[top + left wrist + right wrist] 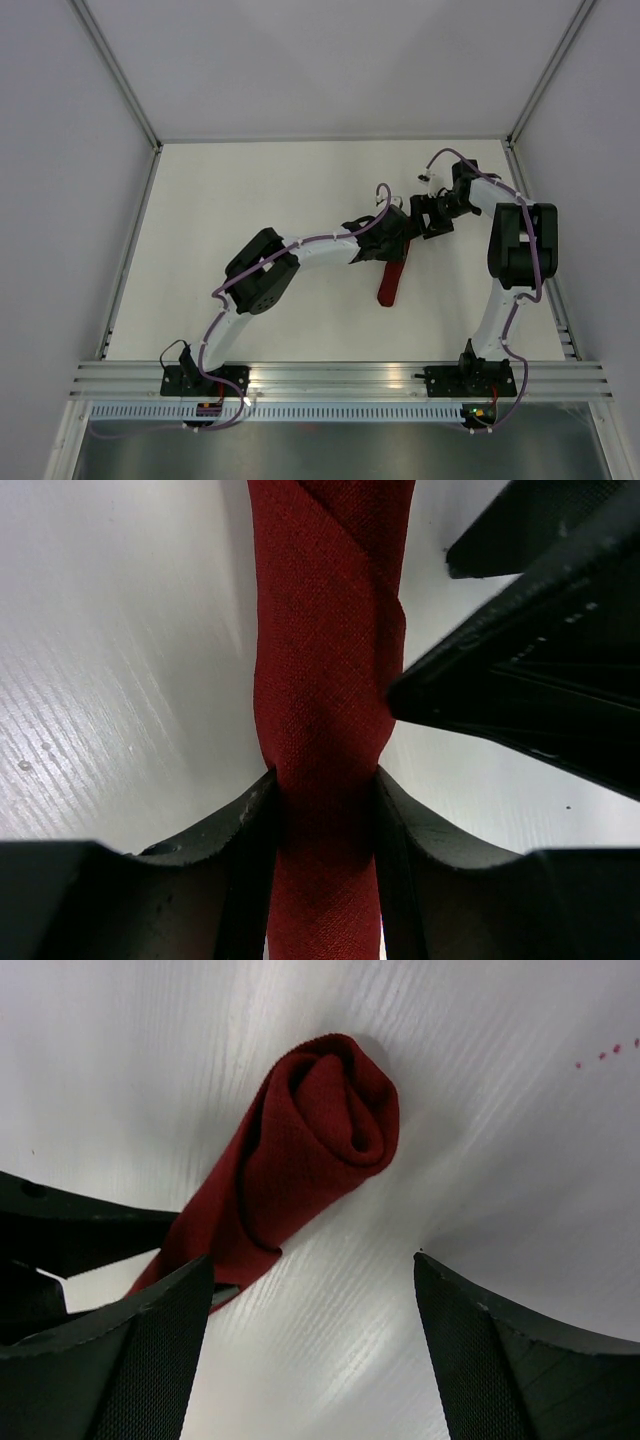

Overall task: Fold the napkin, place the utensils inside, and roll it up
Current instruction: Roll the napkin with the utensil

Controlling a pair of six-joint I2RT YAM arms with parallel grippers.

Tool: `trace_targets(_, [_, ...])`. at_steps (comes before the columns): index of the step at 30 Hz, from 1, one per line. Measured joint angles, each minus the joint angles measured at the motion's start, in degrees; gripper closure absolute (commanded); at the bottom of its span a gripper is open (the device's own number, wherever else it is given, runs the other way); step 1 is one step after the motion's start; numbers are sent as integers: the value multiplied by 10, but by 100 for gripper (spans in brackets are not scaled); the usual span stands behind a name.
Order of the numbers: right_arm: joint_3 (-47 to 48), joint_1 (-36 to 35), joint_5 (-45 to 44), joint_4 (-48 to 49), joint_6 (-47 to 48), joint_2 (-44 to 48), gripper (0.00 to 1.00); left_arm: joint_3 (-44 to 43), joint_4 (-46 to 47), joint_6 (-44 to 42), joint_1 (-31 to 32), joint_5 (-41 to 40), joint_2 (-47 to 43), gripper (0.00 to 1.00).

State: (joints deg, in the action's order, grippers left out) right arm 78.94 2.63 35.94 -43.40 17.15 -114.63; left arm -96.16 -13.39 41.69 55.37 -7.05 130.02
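- the napkin (325, 670) lies on the white table (250, 200) as a tight maroon roll, between the two arms and toward the right half of the table. its coiled end shows in the right wrist view.
- the left gripper (325, 805) has its fingers pressed against either side of the roll, pinching it across its width toward the end farther from the arm bases.
- the right gripper (312, 1285) hangs with its fingers spread wide, just off the coiled end, and touches nothing that we can see.
- the utensil is not visible to us. we judge it is wrapped inside, but we cannot confirm that.
- we judge the task nearly done, so the main risk is in the release. if the left fingers drag on the cloth as they part or lift, the outer layer could peel back and the roll could loosen.
- the diagonal outer edge seen in the left wrist view looks untucked. a nudge from the nearby right fingers could unwind it, or push the utensil out of the open end.
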Motion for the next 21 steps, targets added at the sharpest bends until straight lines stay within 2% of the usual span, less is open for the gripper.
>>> trace_targets(7, [7, -15, 0, 27, -37, -8, 16, -8, 1, 27, 1, -4, 7, 54])
trace_targets(9, [7, -17, 1, 31, -42, -9, 19, -8, 2, 31, 1, -4, 7, 54])
trace_targets(16, [11, -37, 0, 40, -61, -23, 48, -10, 3, 42, 1, -5, 8, 50])
trace_targets(21, [22, -51, -3, 41, -69, -30, 53, -7, 9, 43, 3, -7, 6, 45])
